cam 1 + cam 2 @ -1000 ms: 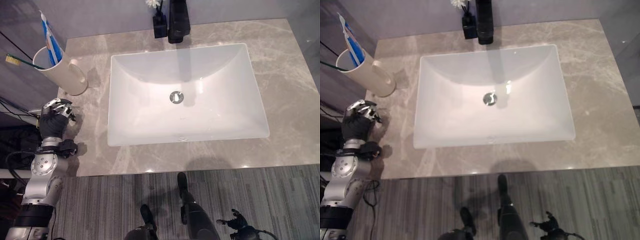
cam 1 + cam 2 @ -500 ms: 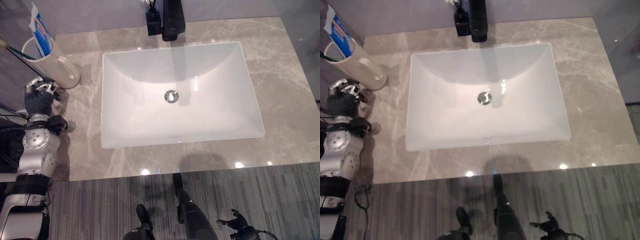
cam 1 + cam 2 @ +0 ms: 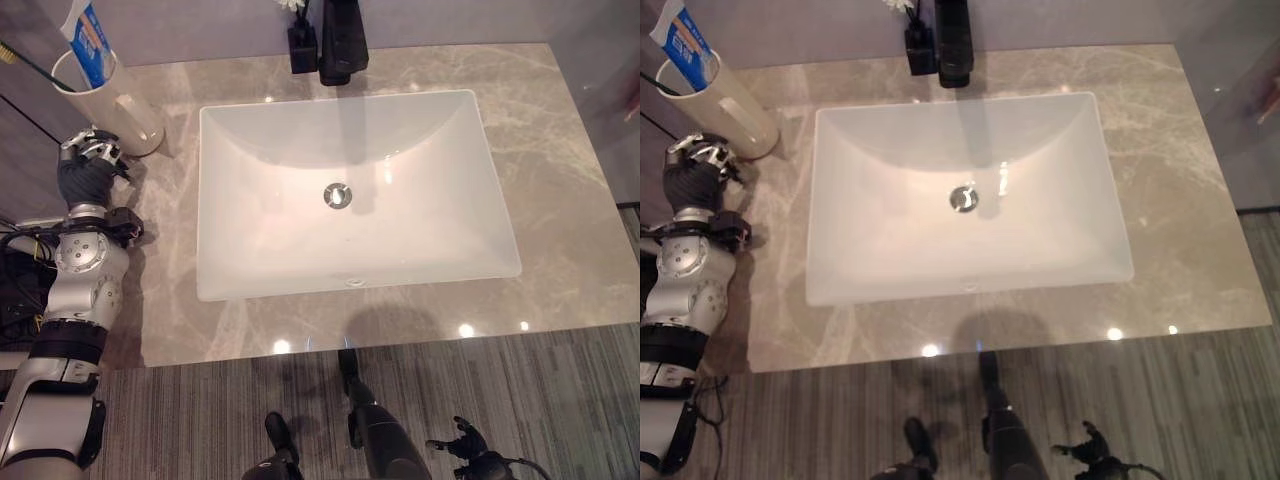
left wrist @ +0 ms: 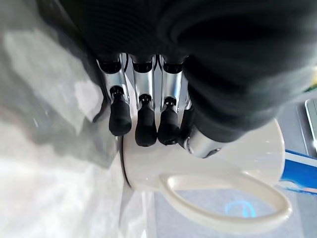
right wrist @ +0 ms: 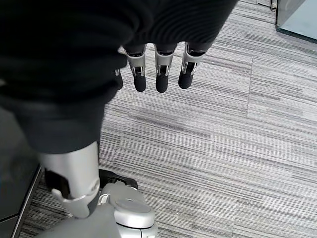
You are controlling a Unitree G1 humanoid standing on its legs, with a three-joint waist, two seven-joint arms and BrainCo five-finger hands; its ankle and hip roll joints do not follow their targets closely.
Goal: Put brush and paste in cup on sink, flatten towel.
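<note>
— Where is the left arm, and how is the left hand [image 3: 88,170] set?

— The silver-grey arm rises along the left edge of the grey marble counter [image 3: 560,140], forearm pointing toward the wall. The hand sits at the counter's back-left corner, just in front of the cream cup with the looped handle [image 3: 120,100]. In the left wrist view its dark-tipped fingers [image 4: 145,125] are curled in a row right at the cup's lower wall, near the handle. They seem close enough to touch, but I cannot tell whether they actually grip it.

— And the right hand [image 5: 158,69]?

— It hangs low over the grey striped carpet [image 5: 237,163], fingers loosely straight, holding nothing. In the head views it shows small near the bottom edge.

— What is hard to make out?

— The blue-and-white toothpaste tube [image 3: 92,35] stands in the cup, its top cut off by the frame. A thin dark-handled toothbrush [image 3: 25,60] leans out of the cup toward the left; its head runs out of view.

— So where are the task's things relative to the hand?

— Both are in the cup, just beyond the left hand's fingers, left of the white rectangular basin [image 3: 355,190] and well left of the black faucet [image 3: 342,40].
</note>
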